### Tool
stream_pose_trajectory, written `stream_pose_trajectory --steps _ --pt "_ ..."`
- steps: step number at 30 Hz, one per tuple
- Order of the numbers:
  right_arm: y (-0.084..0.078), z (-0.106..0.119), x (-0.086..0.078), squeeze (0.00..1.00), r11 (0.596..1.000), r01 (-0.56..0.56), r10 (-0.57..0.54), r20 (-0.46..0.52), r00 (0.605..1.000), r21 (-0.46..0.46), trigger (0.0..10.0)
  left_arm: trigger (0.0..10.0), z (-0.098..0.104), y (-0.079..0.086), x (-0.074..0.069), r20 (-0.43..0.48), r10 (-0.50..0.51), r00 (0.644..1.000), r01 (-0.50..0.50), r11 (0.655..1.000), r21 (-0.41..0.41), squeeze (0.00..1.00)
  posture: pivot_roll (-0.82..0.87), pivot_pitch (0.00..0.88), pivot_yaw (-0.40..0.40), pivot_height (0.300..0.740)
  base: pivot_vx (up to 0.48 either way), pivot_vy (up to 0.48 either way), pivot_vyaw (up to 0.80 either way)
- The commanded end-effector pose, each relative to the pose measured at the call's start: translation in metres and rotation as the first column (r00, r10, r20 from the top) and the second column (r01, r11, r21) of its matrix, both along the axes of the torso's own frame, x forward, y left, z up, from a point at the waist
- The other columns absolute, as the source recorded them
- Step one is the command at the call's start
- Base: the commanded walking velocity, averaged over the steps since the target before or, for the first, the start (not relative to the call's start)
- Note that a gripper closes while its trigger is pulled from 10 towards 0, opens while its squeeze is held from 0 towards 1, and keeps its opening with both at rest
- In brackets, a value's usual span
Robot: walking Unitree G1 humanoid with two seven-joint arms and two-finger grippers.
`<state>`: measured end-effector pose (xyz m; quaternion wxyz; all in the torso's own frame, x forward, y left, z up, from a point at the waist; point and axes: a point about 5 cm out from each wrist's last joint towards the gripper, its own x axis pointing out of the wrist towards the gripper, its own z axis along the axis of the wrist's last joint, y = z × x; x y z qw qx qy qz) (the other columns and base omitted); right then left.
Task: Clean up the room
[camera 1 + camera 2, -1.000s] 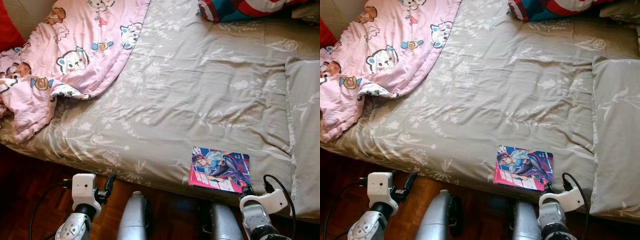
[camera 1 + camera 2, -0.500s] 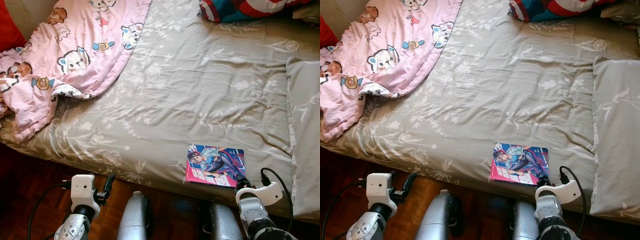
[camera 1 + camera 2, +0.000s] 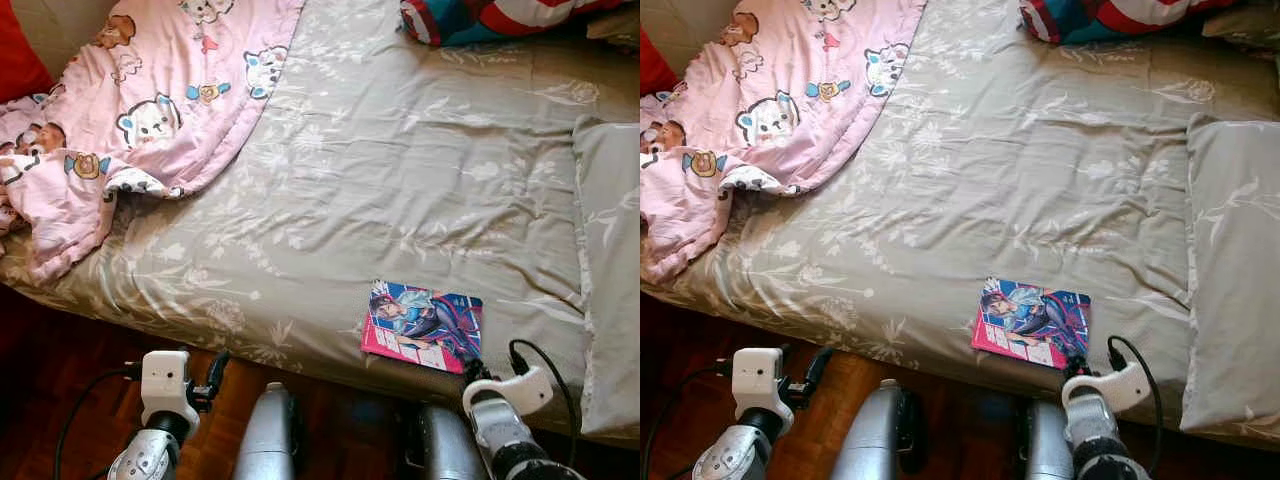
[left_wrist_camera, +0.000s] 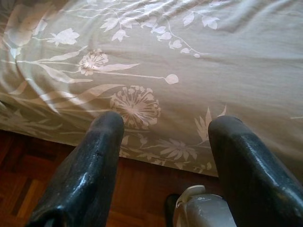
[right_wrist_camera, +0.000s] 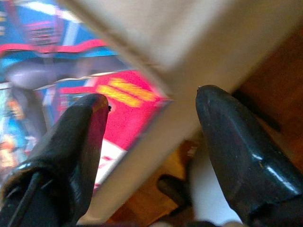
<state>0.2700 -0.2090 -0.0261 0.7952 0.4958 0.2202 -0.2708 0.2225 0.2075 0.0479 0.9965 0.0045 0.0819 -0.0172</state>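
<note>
The bed [image 3: 420,170] is unevenly lit in daylight, while the right wrist view is blurred.

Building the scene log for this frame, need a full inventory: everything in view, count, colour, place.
Comic book: 1, pink and blue cover, flat near the bed's front edge, on the robot's right.
Quilt: 1, pink with cartoon bears, bunched at the bed's far left.
Bedsheet: 1, grey-green with white floral print, covers the bed.
Pillow: 1, same grey floral, along the right edge.
Cushion: 1, red, white and blue, far end of the bed.
Red fabric: 1, far left corner.
Floor: dark wood parquet, below the bed.
Left gripper: open, low at the bed's front edge.
Right gripper: open, at the book's near corner.
</note>
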Motion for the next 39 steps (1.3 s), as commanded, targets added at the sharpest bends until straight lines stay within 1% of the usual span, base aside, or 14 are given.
stream_pose_trajectory --steps 1,6,9,11,12,16,17,18,20,24,25,30,35,39 --pt "0.004 -0.012 -0.013 0.0 1.0 0.004 -0.003 -0.06 0.998 0.018 10.0 10.0 -0.01 0.006 -0.009 -0.048 0.016 0.999 -0.015 0.999 0.031 0.0 0.22 0.352 0.098 0.661 0.0 0.0 0.0" --pt "0.002 -0.015 -0.018 0.0 1.0 0.006 -0.005 -0.074 0.997 0.009 10.0 10.0 -0.009 0.004 -0.007 -0.044 0.013 0.999 -0.012 1.0 0.028 0.0 0.21 0.349 0.097 0.661 0.0 0.0 0.0" --pt "-0.008 -0.007 -0.013 0.0 0.996 0.009 -0.011 -0.022 1.0 -0.093 10.0 10.0 -0.008 0.003 -0.005 -0.036 0.015 0.999 -0.014 1.0 0.027 0.0 0.21 0.341 0.091 0.661 0.0 0.0 0.0" --pt "-0.01 0.001 -0.006 0.0 0.977 -0.047 0.05 0.01 0.999 -0.207 10.0 10.0 -0.007 0.004 -0.004 -0.028 0.021 0.999 -0.02 1.0 0.024 0.0 0.21 0.336 0.087 0.661 0.0 0.0 0.0" --pt "-0.01 0.001 -0.006 0.0 0.977 -0.047 0.05 0.01 0.999 -0.207 10.0 10.0 -0.007 0.004 -0.004 -0.028 0.021 0.999 -0.02 1.0 0.024 0.0 0.21 0.336 0.087 0.661 0.0 0.0 0.0" --pt "-0.003 0.02 0.01 0.0 0.891 -0.169 0.231 0.1 0.968 -0.422 10.0 10.0 -0.007 0.002 -0.001 -0.013 0.031 0.999 -0.031 0.999 0.006 0.0 0.18 0.317 0.07 0.661 0.0 0.0 0.0" --pt "-0.003 0.02 0.01 0.0 0.891 -0.169 0.231 0.1 0.968 -0.422 10.0 10.0 -0.007 0.002 -0.001 -0.013 0.031 0.999 -0.031 0.999 0.006 0.0 0.18 0.317 0.07 0.661 0.0 0.0 0.0" --pt "-0.004 0.025 0.012 0.0 0.855 -0.175 0.264 0.118 0.957 -0.488 10.0 10.0 -0.009 0.0 0.001 -0.012 0.039 0.999 -0.039 0.999 -0.008 0.0 0.16 0.304 0.061 0.661 0.0 0.0 0.0" --pt "-0.001 0.025 0.009 0.0 0.821 -0.201 0.306 0.114 0.945 -0.534 10.0 10.0 -0.014 -0.002 0.005 -0.022 0.051 0.998 -0.051 0.998 -0.027 0.0 0.13 0.286 0.047 0.661 0.0 0.0 0.0" --pt "0.007 0.021 0.005 0.0 0.775 -0.262 0.378 0.09 0.921 -0.574 10.0 10.0 -0.019 -0.004 0.008 -0.034 0.071 0.997 -0.073 0.996 -0.045 0.0 0.12 0.273 0.039 0.661 0.0 0.0 0.0" --pt "0.015 0.013 -0.004 0.0 0.731 -0.332 0.443 0.045 0.895 -0.596 10.0 10.0 -0.025 -0.003 0.012 -0.051 0.115 0.992 -0.118 0.99 -0.077 0.0 0.1 0.244 0.025 0.661 0.0 0.0 0.0" --pt "0.014 0.003 -0.014 0.0 0.73 -0.356 0.434 -0.007 0.901 -0.583 10.0 10.0 -0.034 -0.001 0.018 -0.085 0.158 0.984 -0.165 0.982 -0.09 0.0 0.1 0.202 0.019 0.661 0.0 0.0 0.0" --pt "0.018 -0.003 -0.016 0.0 0.706 -0.428 0.471 -0.078 0.879 -0.564 10.0 10.0 -0.047 0.001 0.019 -0.147 0.16 0.976 -0.173 0.982 -0.081 0.0 0.08 0.166 0.019 0.686 0.0 0.0 0.0" --pt "0.021 -0.009 -0.02 0.0 0.67 -0.501 0.514 -0.145 0.846 -0.547 10.0 10.0 -0.065 0.005 0.011 -0.235 0.189 0.953 -0.212 0.974 -0.075 0.0 0.07 0.129 0.001 0.706 0.0 0.0 0.0"
